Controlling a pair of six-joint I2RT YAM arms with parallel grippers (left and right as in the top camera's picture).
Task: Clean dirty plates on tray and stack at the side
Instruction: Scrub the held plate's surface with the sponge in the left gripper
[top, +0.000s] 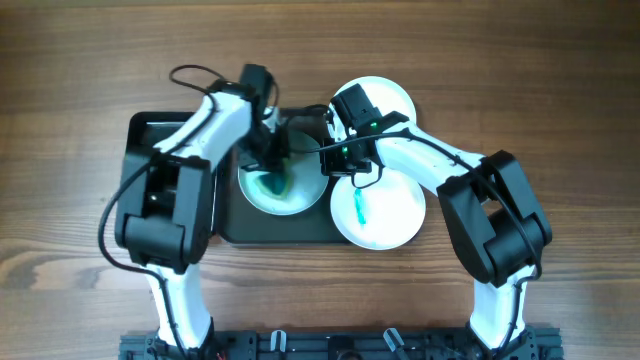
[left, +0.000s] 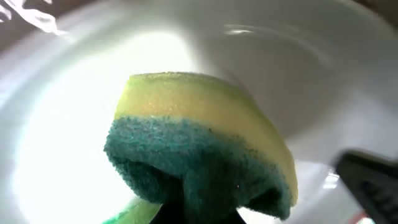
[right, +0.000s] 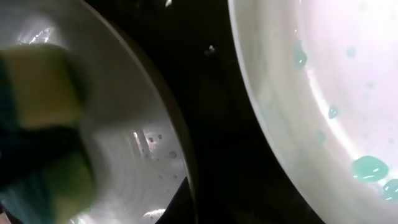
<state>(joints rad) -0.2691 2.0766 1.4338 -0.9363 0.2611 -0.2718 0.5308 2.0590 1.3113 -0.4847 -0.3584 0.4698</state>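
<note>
The left end effector (top: 268, 152) is clamping a yellow-and-green sponge (left: 199, 137) and pressing its folded yellow face down into the centre plate (top: 305, 197). The sponge is bulging around the grip, so it is soft and squashing easily. A teal smear (top: 268, 185) is showing on this plate beside the sponge, so the wiping here looks unfinished. The plate is sitting on the dark tray (top: 260, 230), near its right end.

The right end effector (top: 335, 160) is closed and is hanging at the right rim of that same plate. Its own camera is showing only the tip of one of its fingers, so I cannot tell whether the rim is pinched between them. It is probably steadying the plate.

Further out, the right-hand plate (top: 390, 215) is lying half off the tray's right edge and is carrying a teal streak and droplets. The far plate (top: 395, 100) is resting on the wooden tabletop (top: 80, 80) behind it. What shows of it is plain white, though the right arm is covering part of it.

The plates look stiff, glossy and wet, so they are likely slippery and may chip if knocked. The raised rim is the sensible place to pinch, with a firm hold and a low lift. A plate left unsteadied is likely to slide under the scrubbing.
</note>
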